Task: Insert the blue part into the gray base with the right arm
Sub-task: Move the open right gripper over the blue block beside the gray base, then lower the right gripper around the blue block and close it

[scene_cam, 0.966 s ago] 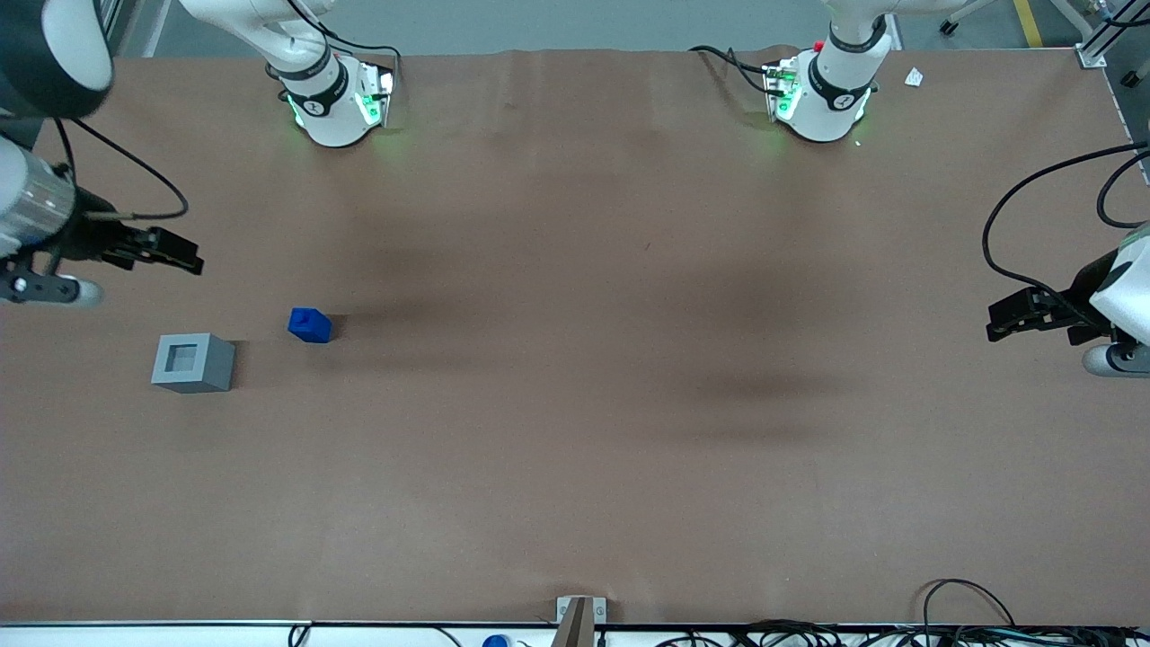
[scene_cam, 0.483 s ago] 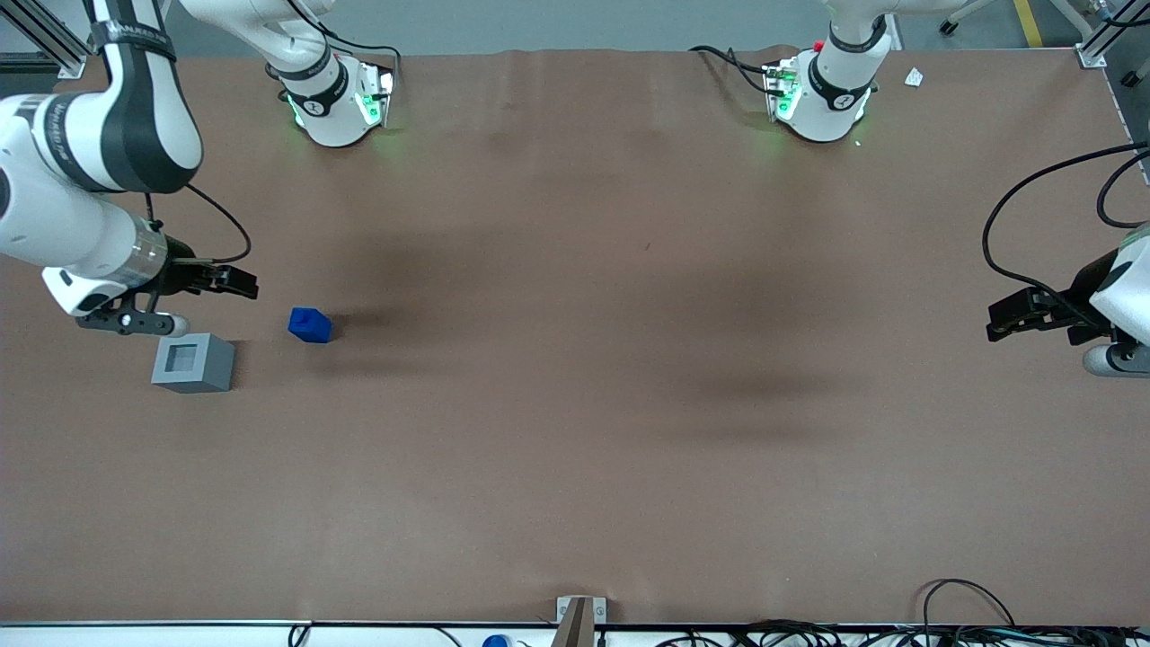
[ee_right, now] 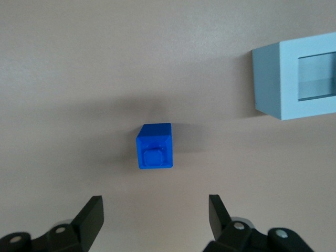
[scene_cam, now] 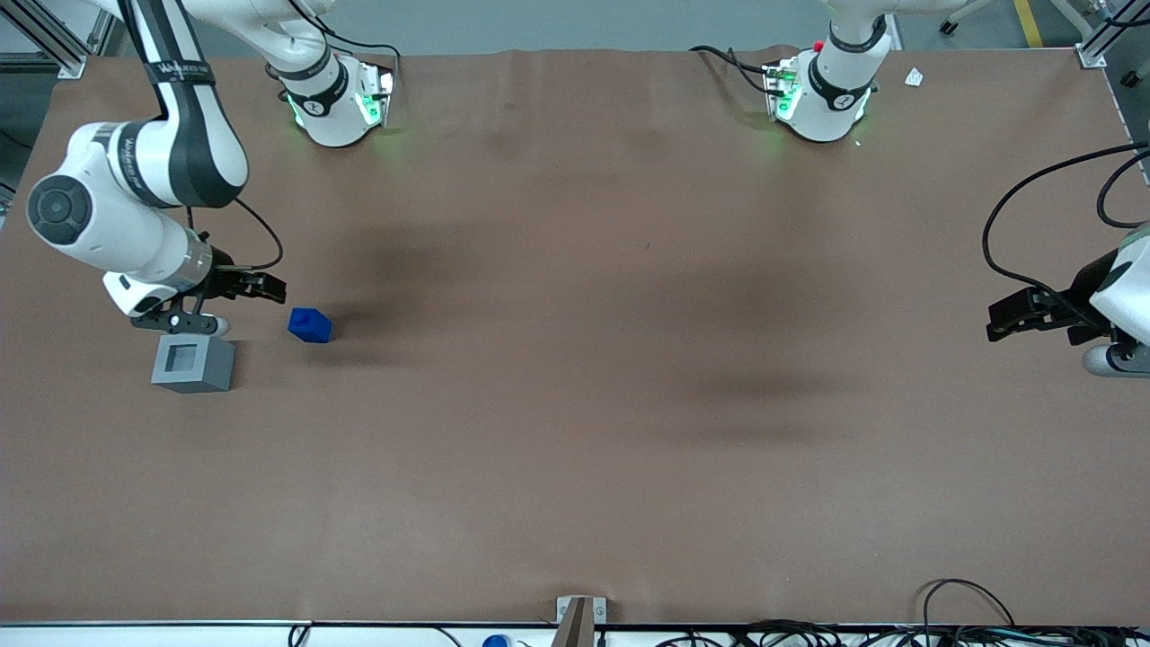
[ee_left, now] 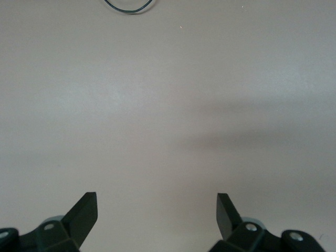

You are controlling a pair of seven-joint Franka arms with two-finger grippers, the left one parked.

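The blue part is a small bright-blue block standing on the brown table, beside the gray base, a light-gray cube with a square recess in its top. The right arm's gripper hangs open and empty well above the table, close to the blue part and a little farther from the front camera than it. In the right wrist view the blue part lies ahead of the open gripper, with its stepped top showing, and the gray base lies off to one side.
The brown table stretches wide toward the parked arm's end. Two arm bases stand at the table's edge farthest from the front camera. Cables lie along the near edge.
The right arm has swung in from the working arm's end of the table, carrying its open gripper toward the blue part. The blue part and gray base have not moved.
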